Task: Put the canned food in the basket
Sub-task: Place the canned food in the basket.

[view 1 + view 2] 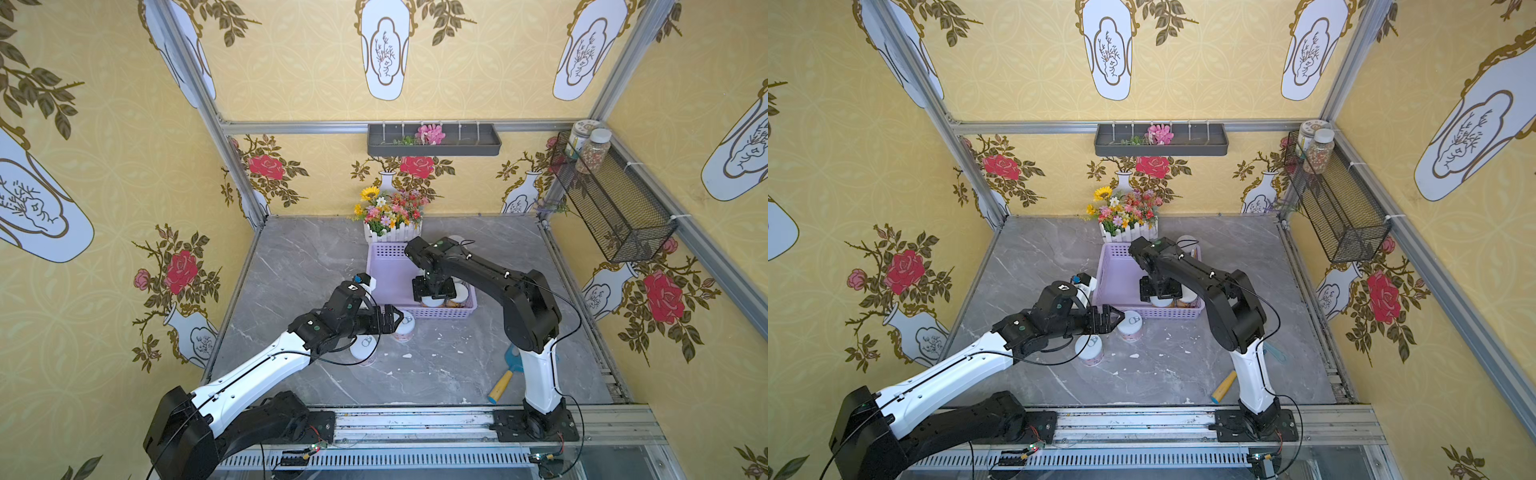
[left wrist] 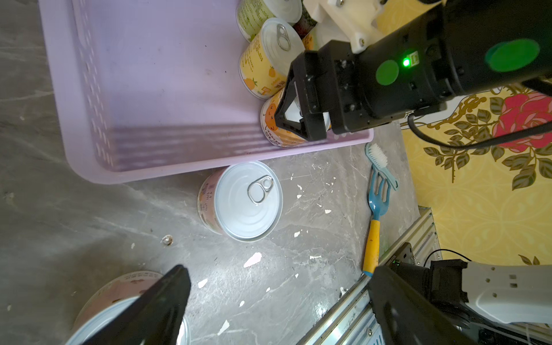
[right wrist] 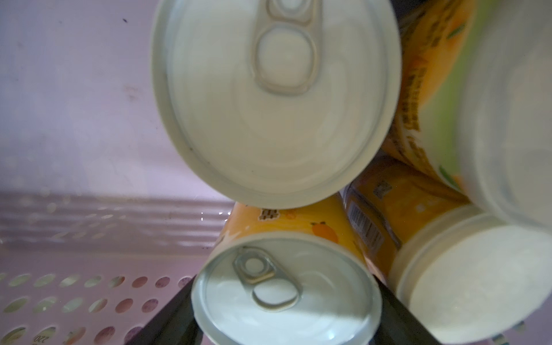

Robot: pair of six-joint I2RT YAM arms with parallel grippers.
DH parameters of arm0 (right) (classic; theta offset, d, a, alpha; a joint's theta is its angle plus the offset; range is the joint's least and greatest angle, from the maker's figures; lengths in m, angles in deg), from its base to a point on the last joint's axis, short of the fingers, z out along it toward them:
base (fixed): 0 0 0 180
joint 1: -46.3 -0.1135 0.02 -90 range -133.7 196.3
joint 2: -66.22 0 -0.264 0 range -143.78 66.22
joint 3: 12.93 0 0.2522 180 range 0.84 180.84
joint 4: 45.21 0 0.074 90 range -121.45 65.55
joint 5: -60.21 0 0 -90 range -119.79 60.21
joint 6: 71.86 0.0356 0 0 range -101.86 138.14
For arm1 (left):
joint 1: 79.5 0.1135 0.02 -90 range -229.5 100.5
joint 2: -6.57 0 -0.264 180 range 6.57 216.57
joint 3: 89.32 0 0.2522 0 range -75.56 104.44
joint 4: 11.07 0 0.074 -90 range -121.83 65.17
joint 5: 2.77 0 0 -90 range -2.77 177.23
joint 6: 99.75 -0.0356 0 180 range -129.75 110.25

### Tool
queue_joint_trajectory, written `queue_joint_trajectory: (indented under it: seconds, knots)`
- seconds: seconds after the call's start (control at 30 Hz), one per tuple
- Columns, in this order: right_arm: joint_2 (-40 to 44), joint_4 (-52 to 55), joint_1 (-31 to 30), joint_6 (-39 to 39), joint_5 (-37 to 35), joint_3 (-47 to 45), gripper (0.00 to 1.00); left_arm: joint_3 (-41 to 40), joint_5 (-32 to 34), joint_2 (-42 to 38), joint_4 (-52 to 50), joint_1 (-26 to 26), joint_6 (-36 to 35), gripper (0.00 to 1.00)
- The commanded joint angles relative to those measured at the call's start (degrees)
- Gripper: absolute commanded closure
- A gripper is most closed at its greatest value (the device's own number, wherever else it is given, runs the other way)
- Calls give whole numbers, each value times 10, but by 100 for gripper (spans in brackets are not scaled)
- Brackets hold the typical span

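1. While the right gripper [image 1: 433, 291] reaches down into the purple basket [image 1: 386, 250] in the middle of the frame, its two fingers pinch an orange can [image 3: 286, 298] by its sides.
2. That can seems to sit in the basket's lower right corner, close to a few more cans [image 2: 270, 44].
3. I think this step is letting it go.
4. The left gripper [image 1: 390, 320] is spread wide and holds nothing.
5. It hangs over two cans on the grey table [image 1: 457, 374]: the near can [image 2: 248, 201], just beside the basket's front wall, and the far can [image 1: 365, 353], lower left of it.
6. Next, the right fingers should open and lift straight up so no can tips.
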Motion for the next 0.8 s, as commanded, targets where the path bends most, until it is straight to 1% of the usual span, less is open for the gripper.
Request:
queue_joint_trajectory:
  seconds: [0.0,0.13,0.43,0.67,0.77]
  knots:
    - [-5,-9,0,-3,-11,-3,26,2,-1,5,14,0,1,0]
    - [-10,-12,0,-2,-9,-6,22,2,-1,8,14,-1,1,0]
    - [-10,-6,2,6,-16,-4,8,2,13,11,9,-1,8,0]
    - [13,4,-1,6,-14,6,8,14,33,17,-11,-1,8,0]
    - [44,14,-12,8,-25,10,7,45,61,22,-61,-2,9,0]
